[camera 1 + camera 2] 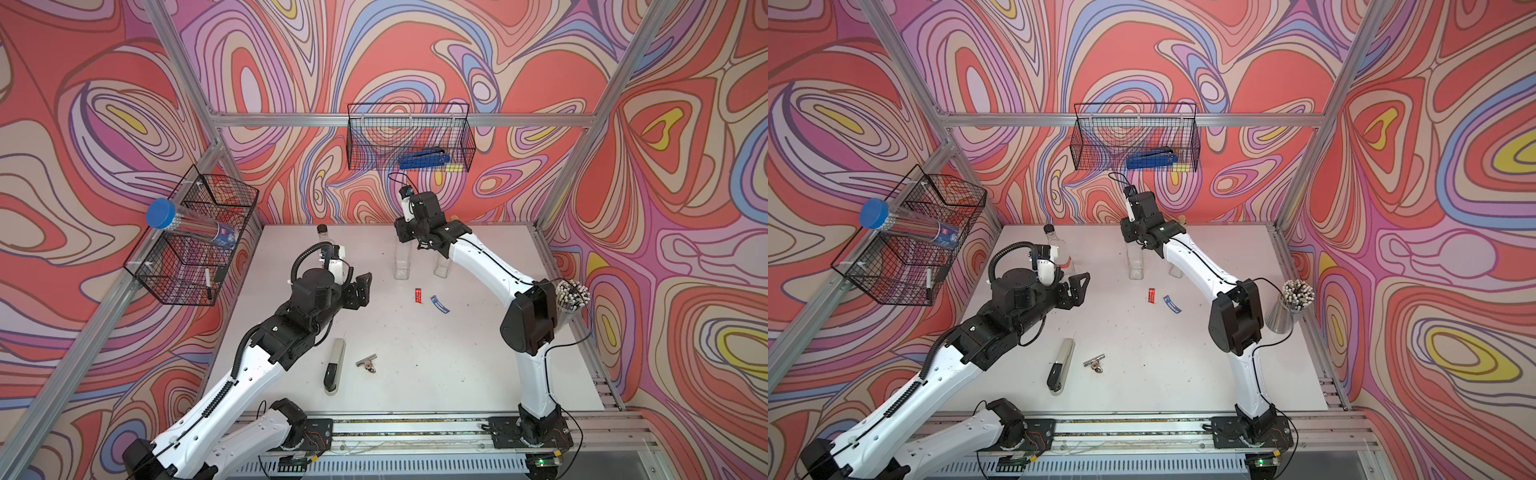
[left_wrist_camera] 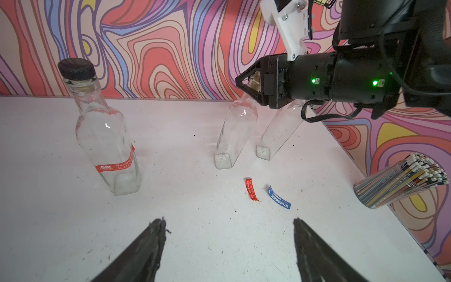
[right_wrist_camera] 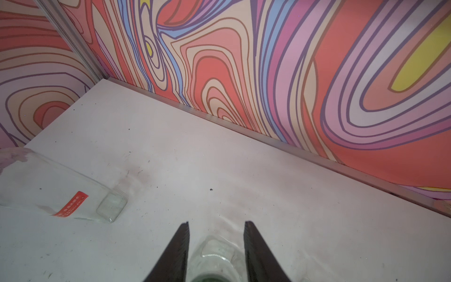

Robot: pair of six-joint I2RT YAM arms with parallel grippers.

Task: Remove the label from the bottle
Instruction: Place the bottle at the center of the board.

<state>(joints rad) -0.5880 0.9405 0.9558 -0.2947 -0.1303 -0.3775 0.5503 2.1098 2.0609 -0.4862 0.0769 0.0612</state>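
left gripper (image 2: 228, 221), spread wide and empty, frames the table (image 2: 195, 122); labelled bottle (image 2: 105, 136) stands upright near the back wall (image 2: 170, 48), red label (image 2: 114, 166) banding its lower body, untouched. right gripper (image 3: 216, 222) straddles the top of a bare bottle (image 3: 214, 254) (pinching or merely parted: cannot tell); a snagging jaw would likely topple it. two peeled strips (image 2: 251, 189) lie loose mid-table. cup (image 2: 380, 195) holds pencils (image 2: 429, 166); side basket (image 1: 166, 291) holds a blue-capped tube (image 1: 199, 230); back basket (image 1: 374, 137) holds a blue tool (image 1: 424, 159).

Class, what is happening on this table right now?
The right gripper sits astride the neck of a bare glass bottle; whether it grips is unclear. The left gripper hangs open and empty. A red strip and a blue strip lie loose on the table. The capped bottle still wears its red label.
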